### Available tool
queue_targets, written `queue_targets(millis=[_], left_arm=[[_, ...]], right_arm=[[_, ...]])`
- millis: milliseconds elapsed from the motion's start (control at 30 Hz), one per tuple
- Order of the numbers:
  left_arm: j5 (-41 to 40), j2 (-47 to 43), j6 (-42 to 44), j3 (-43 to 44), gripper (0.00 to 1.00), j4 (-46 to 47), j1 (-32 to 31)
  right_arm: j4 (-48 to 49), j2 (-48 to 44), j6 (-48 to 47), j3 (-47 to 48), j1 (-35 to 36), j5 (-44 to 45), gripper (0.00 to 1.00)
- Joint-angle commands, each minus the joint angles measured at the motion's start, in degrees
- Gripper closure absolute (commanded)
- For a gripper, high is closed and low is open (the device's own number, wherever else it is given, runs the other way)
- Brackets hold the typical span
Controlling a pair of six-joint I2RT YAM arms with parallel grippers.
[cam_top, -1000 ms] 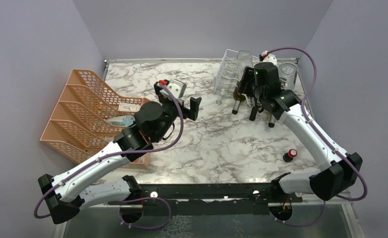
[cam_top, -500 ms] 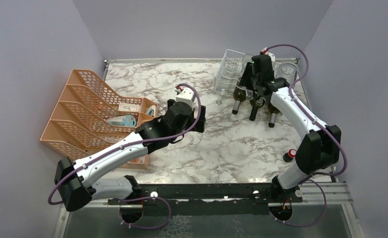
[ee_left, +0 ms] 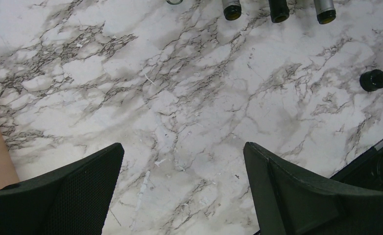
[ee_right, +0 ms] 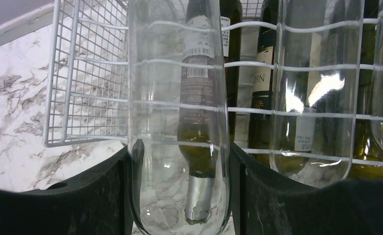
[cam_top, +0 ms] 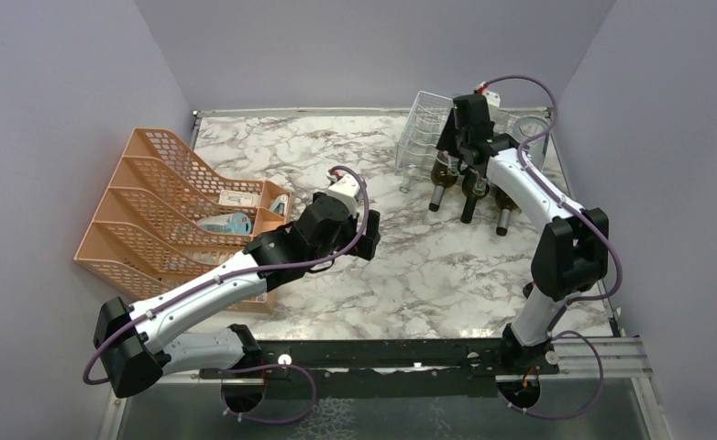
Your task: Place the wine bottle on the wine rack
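The white wire wine rack (cam_top: 416,137) stands at the back right of the marble table. Its wires (ee_right: 82,98) fill the right wrist view. My right gripper (ee_right: 183,147) is shut on a clear glass wine bottle (ee_right: 177,73), a finger pressed to each side. The bottle lies against the rack's upper wires. Another clear bottle (ee_right: 317,98) lies beside it, and dark bottles (ee_right: 263,98) rest below. In the top view the right gripper (cam_top: 460,137) covers the held bottle. My left gripper (ee_left: 183,149) hangs open above bare marble with nothing between its fingers.
Three dark bottle necks (cam_top: 469,206) stick out of the rack's lower row toward the table middle. An orange mesh organizer (cam_top: 153,211) stands at the left. A small black item with a red cap (ee_left: 375,79) lies near the right front. A clear glass (cam_top: 531,133) stands at the rack's right end.
The right wrist has moved down over the rack with the clear bottle, its elbow rising. The left gripper came down over the marble.
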Motion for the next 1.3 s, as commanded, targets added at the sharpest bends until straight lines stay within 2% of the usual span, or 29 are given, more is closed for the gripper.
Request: queue_targets(millis=[0,267,467,767,833,900,1067,1267], left_arm=[[4.5,0.2,3.0,0.6,0.01,1.7,0.3],[5.4,3.0,1.5,2.6,0.01,0.7,0.3],[1.6,4.4,-2.2,4.0,0.01,-0.8,0.3],[4.8,5.6,0.3,5.6,0.01,-1.4,0.3],[5.4,5.8,0.5,5.8,0.01,-1.4,0.2],[5.7,5.9,0.6,6.0,0.01,-1.4,0.3],[5.8,6.0,0.9,6.6,0.01,-1.4,0.3],[3.8,5.0,1.6,7.0,0.01,-1.0,0.3]], right_arm=[[4.0,1.9,0.9,3.3,-0.2,3.9,0.99],[6.2,4.4,-0.3,3.3,-0.2,6.6,0.98],[8.5,7.1,-2.4,4.4,-0.2,9.0,0.98],[9.6,11.5,-3.6,5.8,-0.2,10.7,0.97],[9.4,12.2,-3.7,6.0,-0.3,10.9,0.88],[9.2,12.7,-3.6,6.0,-0.3,10.4,0.72],[8.6,12.2,-3.1,6.2,-0.3,8.2,0.44],[7.3,8.7,-2.9,6.7,-0.2,5.1,0.22]])
